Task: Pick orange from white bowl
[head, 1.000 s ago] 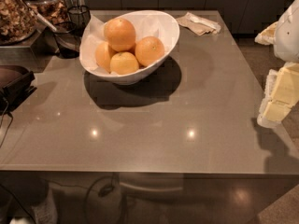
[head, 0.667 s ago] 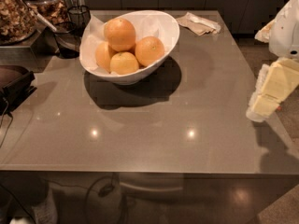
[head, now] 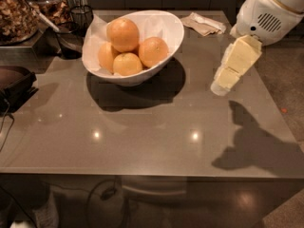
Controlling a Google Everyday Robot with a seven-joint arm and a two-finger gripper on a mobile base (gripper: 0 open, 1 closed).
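Across nearly the whole camera view, a grey-brown glossy table is stretching out, and 2 small spots of light are glinting on its near half. At the upper right corner the white robot arm is reaching in over the far right edge of the table and is throwing a dark shadow onto the near right part of the top.

The white bowl is sitting on the far left-centre of the table, its rim slanting lower toward the front, with white paper lining showing along its left side. 4 fruits are lying piled inside it. The orange is resting on top of the pile toward the back, touching the others beneath it; another deep orange fruit is lying to its right, and 2 paler ones are sitting lower at the front and left.

The cream-coloured claw is hanging from the arm above the table's right side, tilting down and to the left, well apart from the bowl and touching nothing. The claw is open.

At the far left a glass jar of brownish contents is standing, with a dark object lying nearer along the left edge. A crumpled paper napkin is lying on the far edge, just beyond the bowl's right side.
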